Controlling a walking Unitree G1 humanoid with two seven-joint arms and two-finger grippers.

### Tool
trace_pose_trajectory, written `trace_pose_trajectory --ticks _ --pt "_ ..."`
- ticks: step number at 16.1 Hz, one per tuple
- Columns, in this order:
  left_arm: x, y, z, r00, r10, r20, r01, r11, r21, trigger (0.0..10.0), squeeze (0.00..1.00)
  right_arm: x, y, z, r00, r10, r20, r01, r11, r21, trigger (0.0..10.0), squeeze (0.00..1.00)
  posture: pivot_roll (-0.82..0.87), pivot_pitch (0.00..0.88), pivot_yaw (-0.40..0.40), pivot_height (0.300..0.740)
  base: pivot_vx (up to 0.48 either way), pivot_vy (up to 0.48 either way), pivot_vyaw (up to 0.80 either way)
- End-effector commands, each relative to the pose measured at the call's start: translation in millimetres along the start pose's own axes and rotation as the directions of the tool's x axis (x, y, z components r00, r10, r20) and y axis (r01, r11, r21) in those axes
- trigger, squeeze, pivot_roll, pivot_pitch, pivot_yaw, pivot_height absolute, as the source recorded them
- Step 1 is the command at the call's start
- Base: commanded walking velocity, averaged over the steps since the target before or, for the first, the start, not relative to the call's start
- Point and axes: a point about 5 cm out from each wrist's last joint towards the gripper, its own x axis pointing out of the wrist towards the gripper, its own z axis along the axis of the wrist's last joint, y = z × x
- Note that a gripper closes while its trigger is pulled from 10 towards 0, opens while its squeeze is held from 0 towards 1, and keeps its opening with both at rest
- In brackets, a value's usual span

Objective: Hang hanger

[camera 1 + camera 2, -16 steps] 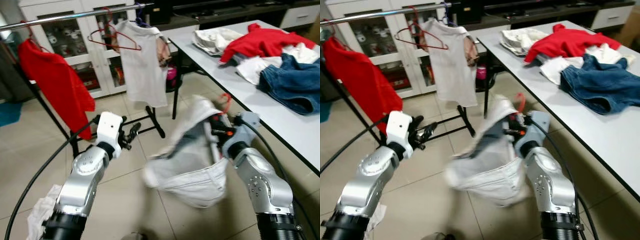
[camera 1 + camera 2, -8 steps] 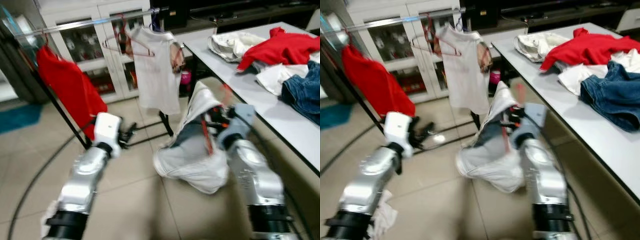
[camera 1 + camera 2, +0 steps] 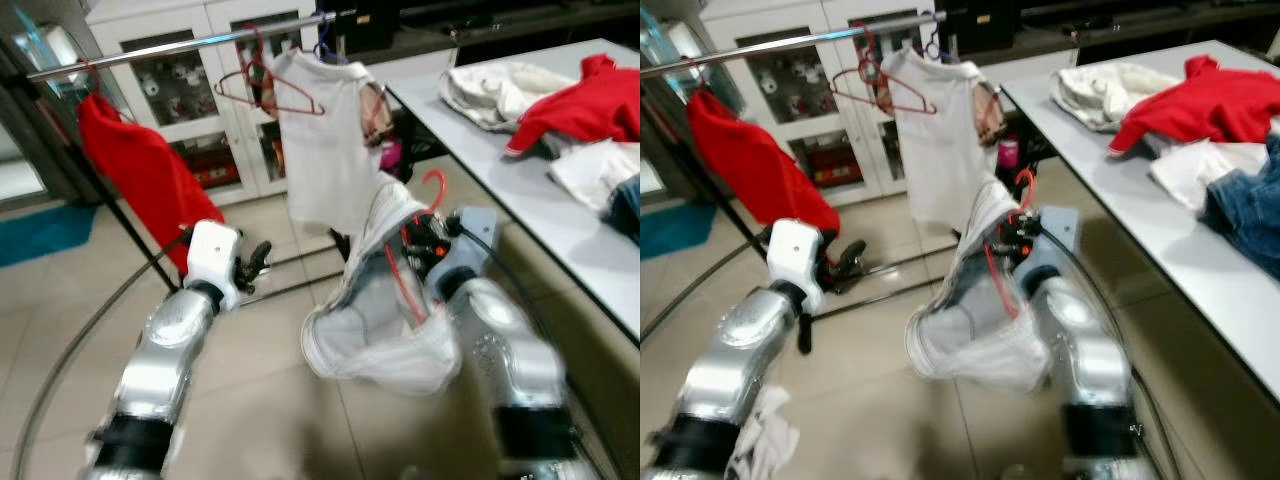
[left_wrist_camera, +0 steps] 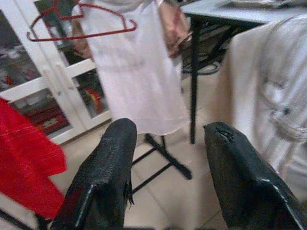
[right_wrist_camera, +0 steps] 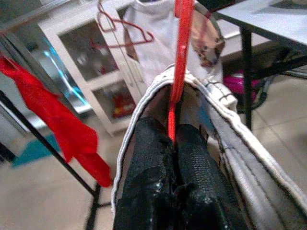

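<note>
Scene before a clothes rail, the landmark for what follows. The right gripper has its two black fingers pressed together on the stem of a red hanger carrying a pale, whitish garment — held below the rail and in front of it, well short of the bar. The left gripper is held out empty towards the rail's foot, fingers spread apart.

On the rail hang a red shirt at its left end, a bare red hanger further along, and a white T-shirt near its right end; the white T-shirt hangs directly behind the carried garment. Behind the rail stands a white glass-door cabinet. To the rail's right, a grey table bears loose clothes; its near end is cut off.

The carried garment drapes over the hanger's shoulders — its kind cannot be made out. Both arms are blurred.
</note>
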Motion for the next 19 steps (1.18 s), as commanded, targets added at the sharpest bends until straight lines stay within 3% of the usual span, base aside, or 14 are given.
trace_pose_trajectory --ticks 1,4,19 --pt "-4.7 12.4 1.9 0.999 0.036 0.001 -0.036 0.999 0.019 10.0 0.0 4.0 23.2 14.3 0.993 0.1 0.06 -0.1 0.995 0.003 10.0 0.0 -0.08 0.0 0.089 0.74 0.352 0.0 0.8" --pt "-5.2 14.1 2.9 0.999 0.042 0.005 -0.042 0.999 0.024 10.0 0.0 5.0 25.3 11.8 0.993 0.106 0.056 -0.106 0.994 0.007 10.0 0.0 -0.07 0.0 0.085 0.74 0.35 0.0 0.8" --pt "-4.0 13.8 7.0 0.999 0.04 0.021 -0.04 0.999 0.015 10.0 0.0 8.2 28.0 14.2 0.99 0.121 0.076 -0.123 0.992 0.029 10.0 0.0 -0.06 0.0 0.086 0.74 0.35 0.0 0.0"
